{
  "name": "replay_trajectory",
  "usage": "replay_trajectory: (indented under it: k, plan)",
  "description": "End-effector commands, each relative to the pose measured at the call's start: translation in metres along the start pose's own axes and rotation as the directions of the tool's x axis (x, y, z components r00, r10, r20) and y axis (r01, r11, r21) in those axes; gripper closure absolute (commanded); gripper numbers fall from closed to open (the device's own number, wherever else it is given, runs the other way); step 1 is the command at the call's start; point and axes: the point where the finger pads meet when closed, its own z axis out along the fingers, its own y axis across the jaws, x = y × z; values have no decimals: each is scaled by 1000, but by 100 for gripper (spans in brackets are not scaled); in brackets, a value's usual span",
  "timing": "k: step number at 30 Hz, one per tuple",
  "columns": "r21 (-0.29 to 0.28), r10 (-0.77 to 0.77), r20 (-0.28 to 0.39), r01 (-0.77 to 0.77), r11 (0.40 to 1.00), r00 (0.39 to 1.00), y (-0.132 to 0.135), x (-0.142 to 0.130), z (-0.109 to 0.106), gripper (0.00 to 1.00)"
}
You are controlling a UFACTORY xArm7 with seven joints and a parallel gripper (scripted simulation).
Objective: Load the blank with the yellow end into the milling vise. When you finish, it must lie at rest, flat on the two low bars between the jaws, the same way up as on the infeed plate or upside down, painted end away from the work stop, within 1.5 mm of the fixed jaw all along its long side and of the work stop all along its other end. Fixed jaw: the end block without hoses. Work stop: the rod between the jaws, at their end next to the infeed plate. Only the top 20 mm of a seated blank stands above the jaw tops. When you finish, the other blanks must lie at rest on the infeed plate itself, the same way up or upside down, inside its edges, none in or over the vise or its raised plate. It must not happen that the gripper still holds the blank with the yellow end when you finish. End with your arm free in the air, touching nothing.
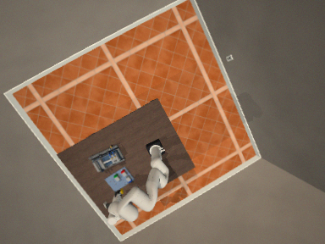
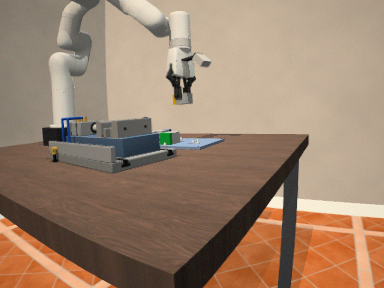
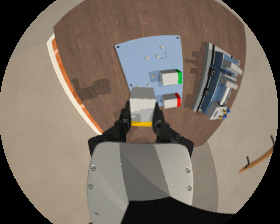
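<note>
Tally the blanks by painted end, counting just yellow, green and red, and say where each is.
Yellow-ended blank: 1, held in the gripper
Green-ended blank: 1, on the infeed plate
Red-ended blank: 1, on the infeed plate
Total: 3

Top: far overhead, facing down. Exterior: table-edge height, nearer, facing across. Wrist: close behind gripper (image 2: 182, 100) (image 3: 142, 116), facing table. Exterior, wrist share vise (image 2: 112, 142) (image 3: 212, 85).
</note>
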Motion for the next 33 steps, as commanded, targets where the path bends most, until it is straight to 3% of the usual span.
replay_trajectory:
  k: [1,8,17,25,33]
  plan:
    - [6,-114,-3,114,994,994,-1,1,-2,100]
    - [3,-122,-5,122,993,993,-1,1,-2,100]
    - [4,-323,-5,323,946,946,-1,1,-2,100]
    - [1,-331,-6,331,944,944,-1,1,-2,100]
    - [4,-498,-5,498,867,867,-1,1,-2,100]
